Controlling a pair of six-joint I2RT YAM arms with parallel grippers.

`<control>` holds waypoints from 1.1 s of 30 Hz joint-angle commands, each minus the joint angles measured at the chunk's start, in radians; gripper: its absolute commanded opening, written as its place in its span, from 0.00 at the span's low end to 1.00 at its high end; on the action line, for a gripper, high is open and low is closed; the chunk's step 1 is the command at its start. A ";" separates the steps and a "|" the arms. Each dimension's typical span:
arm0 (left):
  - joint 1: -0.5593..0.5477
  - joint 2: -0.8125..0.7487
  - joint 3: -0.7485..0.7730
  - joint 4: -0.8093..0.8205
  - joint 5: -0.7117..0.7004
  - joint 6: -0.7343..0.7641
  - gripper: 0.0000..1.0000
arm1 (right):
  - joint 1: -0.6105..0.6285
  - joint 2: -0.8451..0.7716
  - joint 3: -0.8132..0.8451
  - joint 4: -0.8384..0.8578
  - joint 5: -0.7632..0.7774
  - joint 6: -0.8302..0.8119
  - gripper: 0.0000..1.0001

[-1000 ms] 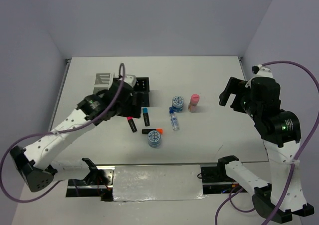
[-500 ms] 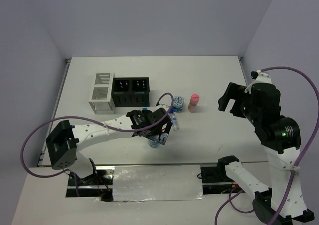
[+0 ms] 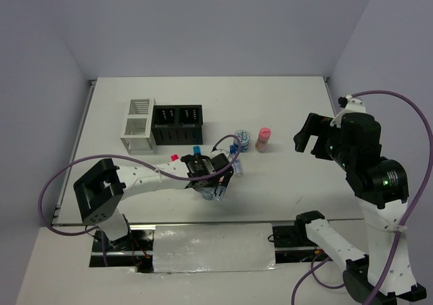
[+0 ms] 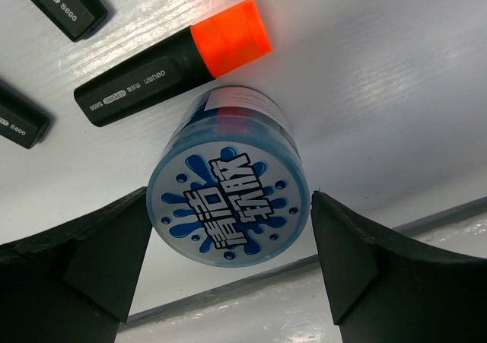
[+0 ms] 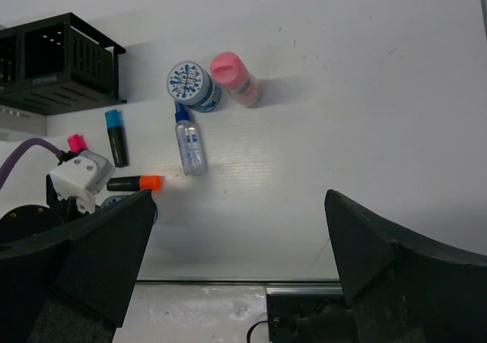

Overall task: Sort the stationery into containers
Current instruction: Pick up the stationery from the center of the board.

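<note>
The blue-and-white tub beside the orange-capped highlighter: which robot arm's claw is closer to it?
Left. The left gripper straddles the tub, one finger on each side; the right gripper hangs far off to the right.

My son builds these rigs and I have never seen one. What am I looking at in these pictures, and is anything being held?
These are two robot arms bolted to a table. One camera looks down from above; one rides on each wrist. The left pincer is open, straddling a blue-white tub without gripping it, next to an orange-capped highlighter. The right pincer hangs open and empty. Also on the table: a second tub, a pink-capped bottle, a small bottle, a blue-capped highlighter. A white organizer and a black organizer stand farther back.
</note>
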 commanded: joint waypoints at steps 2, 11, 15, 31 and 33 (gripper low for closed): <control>0.000 0.010 0.004 0.052 -0.034 0.025 0.93 | 0.004 0.008 0.020 0.041 -0.029 -0.006 1.00; 0.000 0.069 0.040 0.061 -0.073 0.061 0.98 | 0.004 0.012 0.018 0.043 -0.057 0.012 1.00; 0.000 0.077 0.068 0.038 -0.106 0.069 0.90 | 0.004 0.004 0.013 0.040 -0.060 0.015 1.00; 0.001 0.073 0.102 0.010 -0.079 0.073 0.54 | 0.004 0.013 -0.008 0.058 -0.080 0.028 1.00; 0.001 0.068 0.087 0.015 -0.076 0.072 0.79 | 0.004 0.019 -0.010 0.063 -0.085 0.029 1.00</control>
